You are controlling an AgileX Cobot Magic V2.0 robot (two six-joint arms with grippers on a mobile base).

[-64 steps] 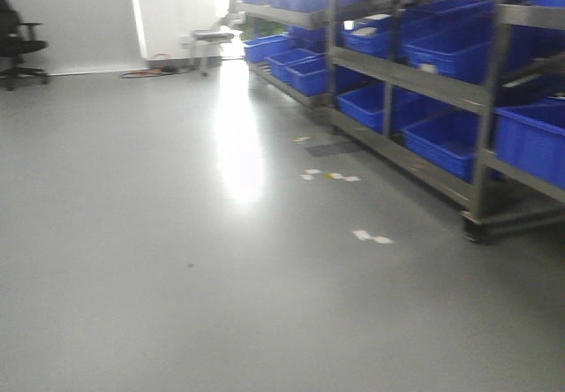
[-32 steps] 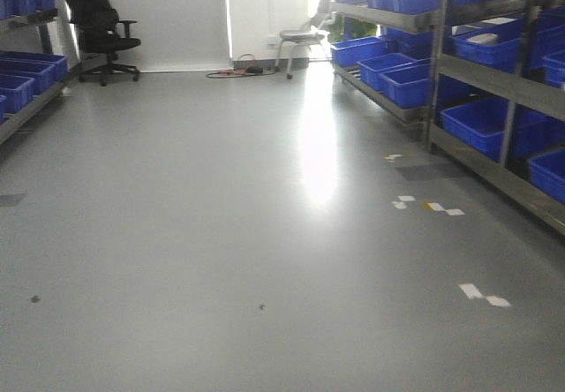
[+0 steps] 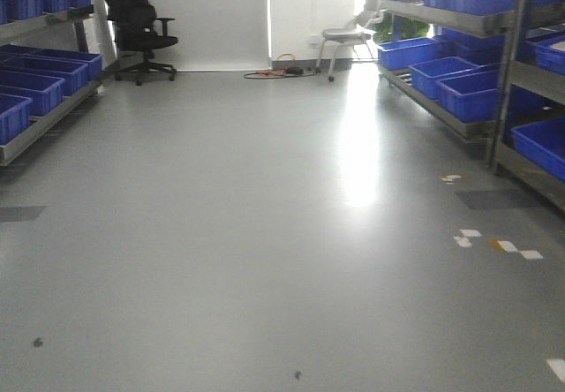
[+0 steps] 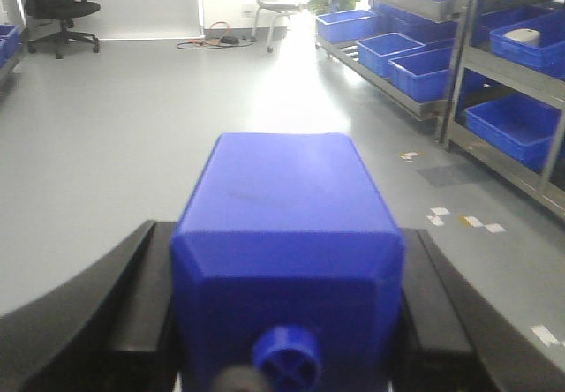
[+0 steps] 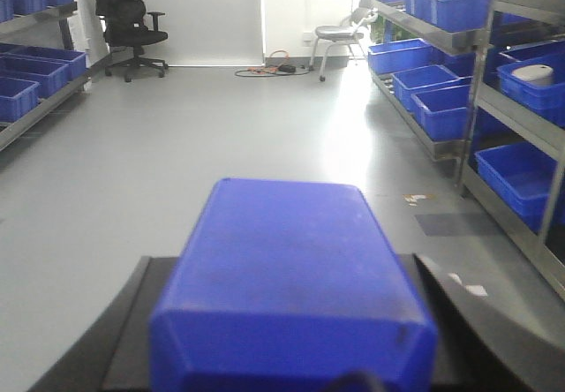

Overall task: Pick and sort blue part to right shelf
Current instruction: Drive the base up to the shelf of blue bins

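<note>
Left claw: my left gripper [image 4: 287, 264] is clamped on a blue boxy plastic part with a round cap [image 4: 287, 198], black fingers [image 4: 132, 308] pressed to both sides.
Right claw: my right gripper [image 5: 291, 321] holds a second blue boxy plastic part [image 5: 287, 251].
Right shelf: the steel-framed rack [image 3: 441, 21] with blue plastic bins [image 3: 468, 92] is at two o'clock, well apart from both parts.
Floor: I see white tape marks [image 3: 508, 246] at four o'clock.
Chair: black office chair [image 3: 132, 12], eleven o'clock.

Blue part [image 4: 287, 233]. Bins [image 3: 468, 92] at 3 o'clock blue; right shelf [image 3: 459, 23] steel-grey. Floor [image 3: 221, 233] grey w/ white tape marks [image 3: 468, 234]. Office chair [image 3: 132, 3] blk.
</note>
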